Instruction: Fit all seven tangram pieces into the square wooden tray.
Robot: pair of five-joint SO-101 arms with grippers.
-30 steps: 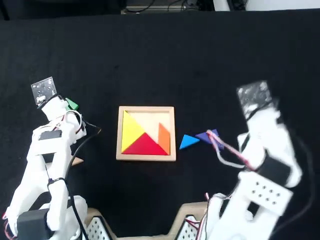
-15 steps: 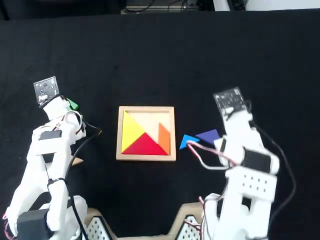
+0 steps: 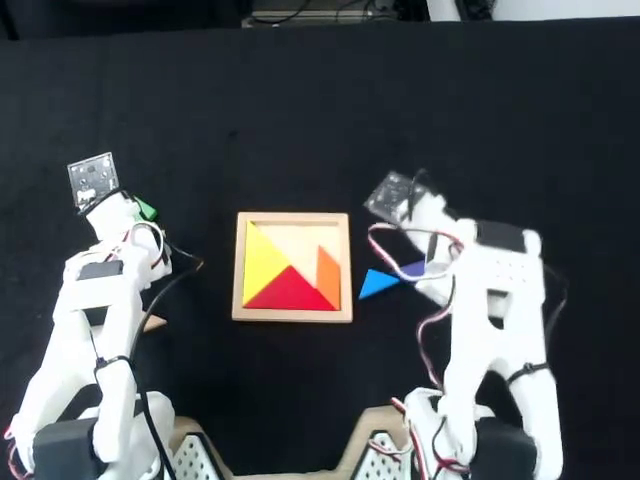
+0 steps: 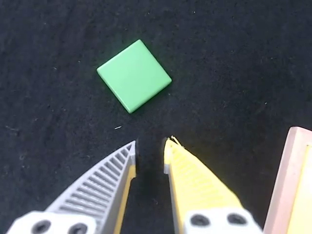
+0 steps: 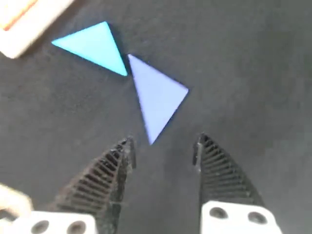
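Note:
The square wooden tray (image 3: 293,316) lies mid-table and holds a yellow triangle (image 3: 262,262), a red triangle (image 3: 293,290) and an orange piece (image 3: 328,275). Just right of it lie a blue triangle (image 3: 376,284) (image 5: 95,44) and a purple triangle (image 3: 413,268) (image 5: 158,97), corners nearly touching. My right gripper (image 5: 163,146) hangs open over the purple triangle, whose tip lies between the fingers. The green square (image 3: 145,210) (image 4: 134,75) lies left of the tray. My left gripper (image 4: 150,145) hovers just short of it, a narrow gap between its fingers, holding nothing.
A tan piece (image 3: 155,322) peeks out beside the left arm (image 3: 100,290). The right arm (image 3: 490,290) covers part of the purple triangle from above. The tray's edge (image 4: 292,185) is close to my left gripper. Black cloth stretches bare across the far half of the table.
My right arm has swung left and down, bringing its gripper from the table's right side over the purple triangle. The left arm and all pieces have stayed put.

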